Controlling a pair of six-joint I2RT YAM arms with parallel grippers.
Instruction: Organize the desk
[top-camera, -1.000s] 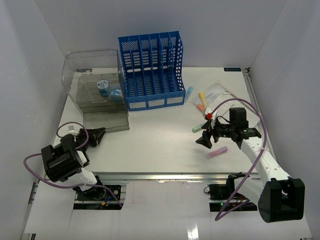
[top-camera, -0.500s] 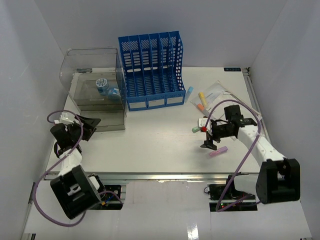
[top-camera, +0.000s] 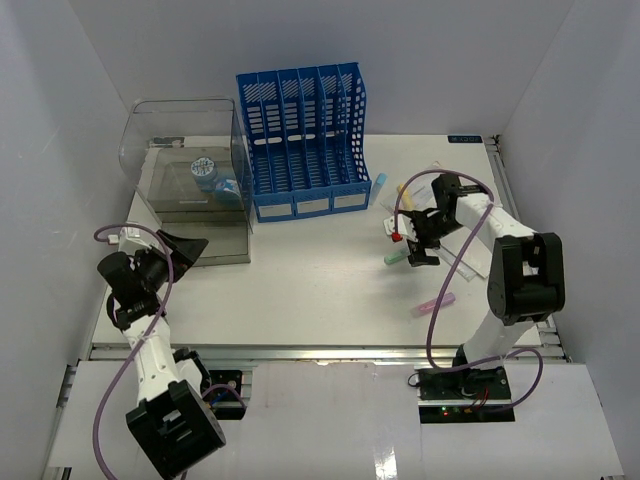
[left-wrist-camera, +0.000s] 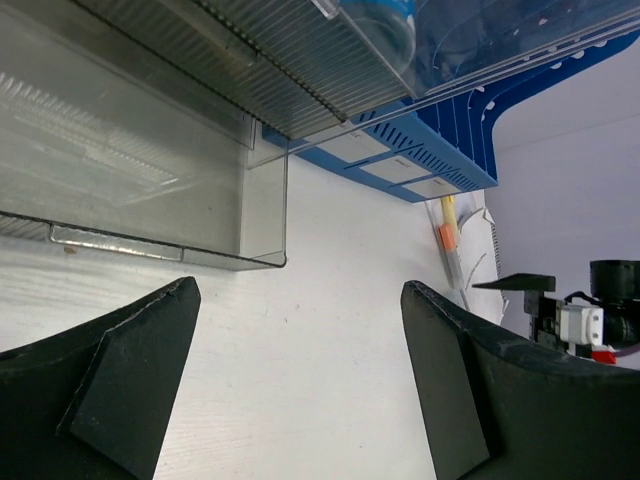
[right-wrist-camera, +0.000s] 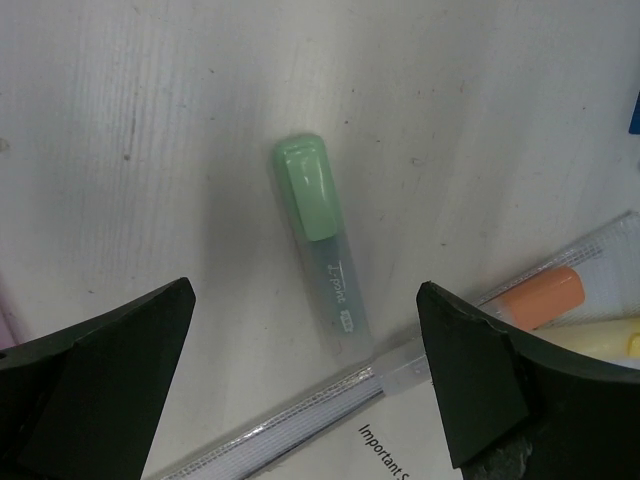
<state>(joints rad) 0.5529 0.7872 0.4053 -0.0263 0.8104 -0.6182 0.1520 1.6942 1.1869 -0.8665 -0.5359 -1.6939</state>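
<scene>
The white desk (top-camera: 320, 290) holds scattered highlighters. A green highlighter (right-wrist-camera: 320, 240) lies flat on it, between the spread fingers of my right gripper (right-wrist-camera: 305, 300), which is open, empty and hovers over it; both show in the top view, highlighter (top-camera: 396, 258) and gripper (top-camera: 408, 245). A pink highlighter (top-camera: 435, 303) lies nearer the front. Orange (right-wrist-camera: 545, 295) and yellow (right-wrist-camera: 600, 335) highlighters lie by a clear pouch with paper (right-wrist-camera: 400, 440). My left gripper (top-camera: 192, 247) is open and empty in front of the clear plastic box (top-camera: 190, 180), also in the left wrist view (left-wrist-camera: 300, 300).
A blue slotted file rack (top-camera: 305, 140) stands at the back centre. The clear box holds a blue-labelled clear tub (top-camera: 205, 170). A light blue highlighter (top-camera: 379, 183) lies right of the rack. White walls enclose the desk on three sides.
My right gripper has moved back from the pink highlighter to over the green one. My left arm has unfolded and brought its gripper up beside the clear box's front.
</scene>
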